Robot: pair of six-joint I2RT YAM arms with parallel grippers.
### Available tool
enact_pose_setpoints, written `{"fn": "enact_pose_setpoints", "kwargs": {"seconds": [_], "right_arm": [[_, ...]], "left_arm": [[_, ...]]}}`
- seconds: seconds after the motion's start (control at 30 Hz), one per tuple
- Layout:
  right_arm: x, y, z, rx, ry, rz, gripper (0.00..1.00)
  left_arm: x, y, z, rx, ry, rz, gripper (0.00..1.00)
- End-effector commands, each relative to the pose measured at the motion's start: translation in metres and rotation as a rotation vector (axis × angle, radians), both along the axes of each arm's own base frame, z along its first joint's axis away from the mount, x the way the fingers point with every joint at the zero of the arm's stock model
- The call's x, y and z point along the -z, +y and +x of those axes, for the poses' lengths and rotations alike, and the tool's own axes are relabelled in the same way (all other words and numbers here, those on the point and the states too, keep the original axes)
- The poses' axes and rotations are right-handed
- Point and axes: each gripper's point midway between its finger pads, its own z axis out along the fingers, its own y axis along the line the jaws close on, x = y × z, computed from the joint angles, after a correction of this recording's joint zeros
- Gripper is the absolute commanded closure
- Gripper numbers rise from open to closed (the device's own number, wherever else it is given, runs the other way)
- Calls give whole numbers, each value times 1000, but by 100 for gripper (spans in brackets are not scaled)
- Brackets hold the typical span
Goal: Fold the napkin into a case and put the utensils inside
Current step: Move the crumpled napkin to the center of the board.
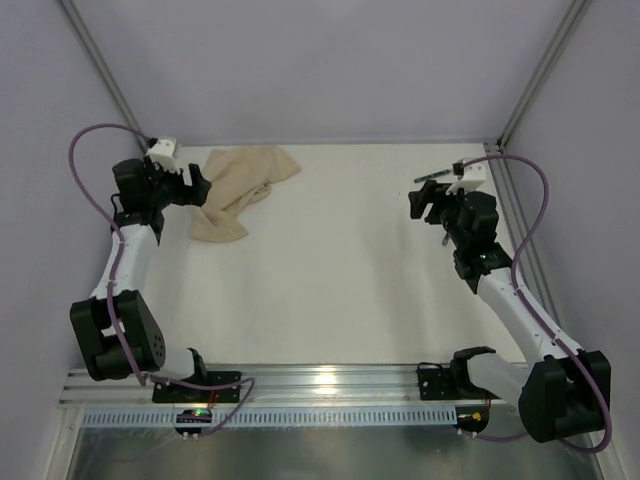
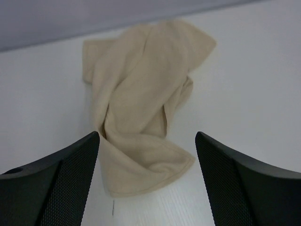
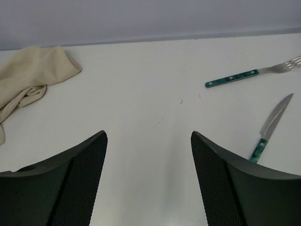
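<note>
The beige napkin lies crumpled in a loose heap at the table's far left; no folded case shows. In the left wrist view the napkin lies just ahead, its near corner between the fingertips. My left gripper is open and empty, right beside the heap. The green-handled fork and knife lie apart at the far right; the fork also shows in the top view. My right gripper is open and empty above bare table, left of the utensils.
Grey walls and slanted metal frame posts enclose the white table. An aluminium rail carrying both arm bases runs along the near edge. Purple cables loop off each arm.
</note>
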Motion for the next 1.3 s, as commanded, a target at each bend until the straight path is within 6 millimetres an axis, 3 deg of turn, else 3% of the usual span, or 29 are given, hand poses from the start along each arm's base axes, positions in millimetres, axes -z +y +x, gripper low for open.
{"fn": "enact_pose_setpoints", "kwargs": {"seconds": [0.0,0.13,0.23,0.37,0.5,0.6,0.63,0.7,0.73,0.8,0.9,1.0,1.03,1.13,1.2,1.27], "right_arm": [[9,27,-10,-63,132,31,25],[19,47,-18,-105,202,36,27],[24,68,-23,-161,224,42,28],[38,87,-27,-200,264,31,28],[58,105,-34,-240,322,1,28],[67,112,-37,-257,352,-9,29],[69,116,-39,-272,356,-9,29],[70,121,-41,-292,364,-10,30],[74,127,-43,-308,374,-13,31],[73,137,-46,-340,379,-9,33],[77,160,-54,-403,397,-21,35],[81,193,-66,-497,429,-29,35],[77,204,-68,-531,432,-11,35],[79,237,-84,-656,475,86,34],[79,257,-89,-705,478,138,30],[84,271,-96,-749,501,151,24]], "left_arm": [[127,-1,-58,18,515,189,15],[148,17,-53,-41,607,259,11],[160,13,-47,-51,676,240,8],[175,-3,-23,-42,695,236,7],[193,1,-9,-81,732,270,11],[211,4,-7,-88,782,282,26],[214,2,-6,-74,784,275,39],[221,-1,-7,-57,795,265,53],[221,-4,-7,-45,799,259,71],[213,-17,-9,11,788,212,97],[191,-51,-29,154,767,158,100],[173,-82,-61,302,764,151,100],[162,-109,-80,406,728,195,100],[153,-144,-128,569,709,248,100],[149,-165,-147,649,686,254,100],[149,-173,-160,680,682,245,100]]}}
